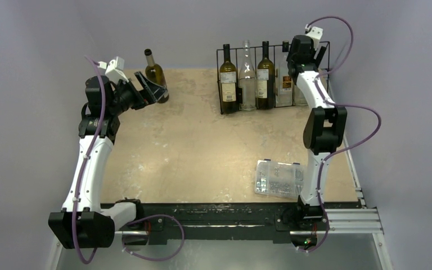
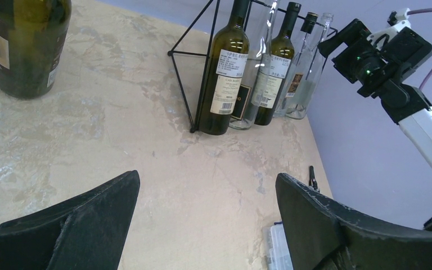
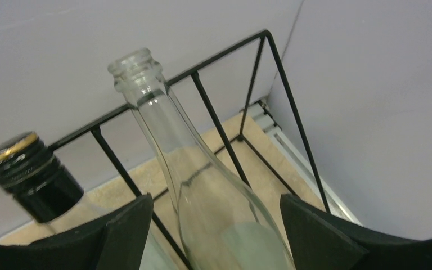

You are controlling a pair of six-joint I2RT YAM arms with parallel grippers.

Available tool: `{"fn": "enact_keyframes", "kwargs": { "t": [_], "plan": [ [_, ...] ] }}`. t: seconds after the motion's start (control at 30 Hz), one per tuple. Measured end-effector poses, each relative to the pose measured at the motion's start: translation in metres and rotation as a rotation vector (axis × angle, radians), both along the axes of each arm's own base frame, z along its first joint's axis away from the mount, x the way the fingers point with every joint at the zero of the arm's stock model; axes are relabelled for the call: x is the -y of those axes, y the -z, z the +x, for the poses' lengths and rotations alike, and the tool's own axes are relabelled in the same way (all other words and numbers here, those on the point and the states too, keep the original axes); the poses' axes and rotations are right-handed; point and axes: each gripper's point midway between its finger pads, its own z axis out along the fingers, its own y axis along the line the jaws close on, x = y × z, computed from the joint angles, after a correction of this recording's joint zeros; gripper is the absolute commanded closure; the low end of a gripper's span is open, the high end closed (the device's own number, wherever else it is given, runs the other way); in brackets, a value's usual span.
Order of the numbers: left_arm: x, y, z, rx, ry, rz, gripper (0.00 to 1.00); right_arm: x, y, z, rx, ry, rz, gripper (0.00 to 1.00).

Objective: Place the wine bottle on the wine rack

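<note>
Thin black wire wine rack [image 3: 193,73]: metal, painted, satin sheen. Tall clear glass bottle [image 3: 202,191]: smooth, glossy, see-through. Dark green glass wine bottle [image 2: 25,45]: glossy, paper label. Beige mottled tabletop [image 1: 191,146]: stone-look, smooth, matt, pale blotches. Clear plastic box [image 1: 279,178]: shiny. Black left gripper fingers [image 2: 90,219]: matt plastic, rough, scuffed grey at edges. White arm shells [image 1: 90,169]: smooth glossy plastic.

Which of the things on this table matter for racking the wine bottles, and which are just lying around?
Job: black wire wine rack; loose olive-green glass wine bottle; clear glass bottle at the rack's end.
Lying about: clear plastic parts box.
</note>
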Motion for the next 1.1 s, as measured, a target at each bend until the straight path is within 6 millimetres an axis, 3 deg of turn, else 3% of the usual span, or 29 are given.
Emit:
{"fn": "enact_keyframes", "kwargs": {
  "t": [0.27, 0.53, 0.67, 0.93, 1.1],
  "plan": [
    [0.0, 0.0, 0.0, 0.0, 0.0, 0.0, 0.09, -0.004, -0.039, -0.042, 0.075, 0.004, 0.078, 0.09],
    [0.0, 0.002, 0.001, -0.006, 0.0, 0.0, 0.09, -0.02, -0.054, -0.09, 0.15, -0.032, 0.178, 0.09],
    [0.0, 0.002, 0.001, -0.006, -0.001, 0.001, 0.09, -0.051, -0.048, -0.103, 0.165, -0.108, 0.227, 0.09],
    [-0.001, 0.012, 0.008, -0.036, -0.004, 0.001, 0.09, -0.167, -0.048, -0.139, 0.162, -0.396, 0.294, 0.06],
    [-0.001, 0.018, 0.01, -0.055, -0.006, 0.002, 0.09, -0.212, -0.04, -0.16, 0.141, -0.528, 0.349, 0.05]
  ]
}}
